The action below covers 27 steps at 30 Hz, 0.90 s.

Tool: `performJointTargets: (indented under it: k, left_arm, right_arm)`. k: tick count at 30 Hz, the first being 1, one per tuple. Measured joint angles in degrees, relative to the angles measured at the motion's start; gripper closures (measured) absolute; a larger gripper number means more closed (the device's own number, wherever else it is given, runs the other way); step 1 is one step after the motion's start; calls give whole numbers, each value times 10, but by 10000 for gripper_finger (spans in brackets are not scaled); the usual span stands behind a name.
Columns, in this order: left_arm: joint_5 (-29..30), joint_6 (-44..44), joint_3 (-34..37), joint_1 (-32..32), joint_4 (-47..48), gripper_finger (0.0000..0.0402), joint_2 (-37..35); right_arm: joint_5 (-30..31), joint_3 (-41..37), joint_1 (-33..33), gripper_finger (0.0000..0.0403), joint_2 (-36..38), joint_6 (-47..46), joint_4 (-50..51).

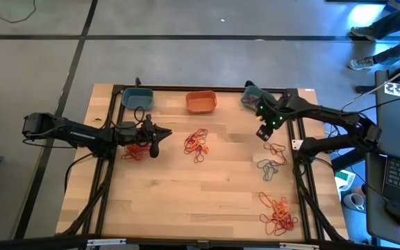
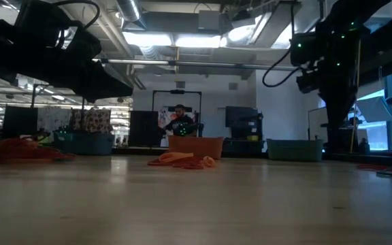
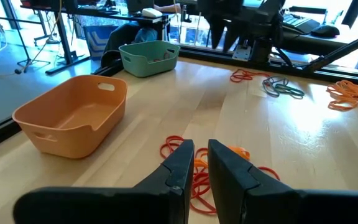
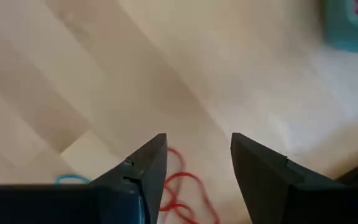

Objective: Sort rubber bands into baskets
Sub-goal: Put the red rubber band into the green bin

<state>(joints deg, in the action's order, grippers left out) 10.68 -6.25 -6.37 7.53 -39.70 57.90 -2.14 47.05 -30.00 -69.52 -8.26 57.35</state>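
Note:
Three baskets stand along the table's far edge: a teal one [image 1: 137,98] at the left, an orange one [image 1: 201,102] in the middle and a teal one [image 1: 251,95] at the right. Rubber bands lie in piles: red and orange ones [image 1: 134,151] by my left gripper, an orange-red pile [image 1: 196,144] at the centre, grey-teal ones [image 1: 269,168] and orange ones [image 1: 280,214] at the right. My left gripper [image 1: 154,143] [image 3: 201,158] is shut, just right of the left pile, with nothing showing between its fingers. My right gripper [image 1: 263,132] [image 4: 197,162] is open and empty above the table, near the right teal basket; a red band [image 4: 182,186] lies below it.
Bare wood lies in the near-left and middle of the table [image 1: 186,201]. A black frame rail [image 1: 301,173] runs along the right side. The right teal basket [image 4: 353,25] holds a red band. A person sits beyond the far edge [image 2: 179,119].

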Motion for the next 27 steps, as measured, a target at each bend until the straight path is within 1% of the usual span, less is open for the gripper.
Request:
performJointTargets:
  k: [3, 7, 11, 13, 18, 23, 25, 27]
  left_arm:
    - [0, 0, 0, 0, 0, 357, 0]
    - [0, -2, 0, 0, 0, 357, 0]
    - [0, -5, 0, 0, 0, 357, 0]
    - [0, -5, 0, 0, 0, 357, 0]
    - [0, -5, 0, 0, 0, 357, 0]
    - [0, -5, 0, 0, 0, 357, 0]
    - [0, -5, 0, 0, 0, 357, 0]
    - [0, -5, 0, 0, 0, 357, 0]
  right_arm:
    - [7, 0, 40, 223, 0, -32, 0]
    - [53, 0, 88, 223, 0, -60, 9]
    - [90, 0, 121, 223, 0, -82, 30]
    - [96, -1, 131, 223, 0, -92, 33]
    - [95, -38, 139, 223, 0, -99, 18]
    - [69, -90, 139, 223, 0, -101, -19]
    - [59, -92, 139, 223, -5, -109, -21]
    - [62, -92, 139, 223, -13, -110, -25]
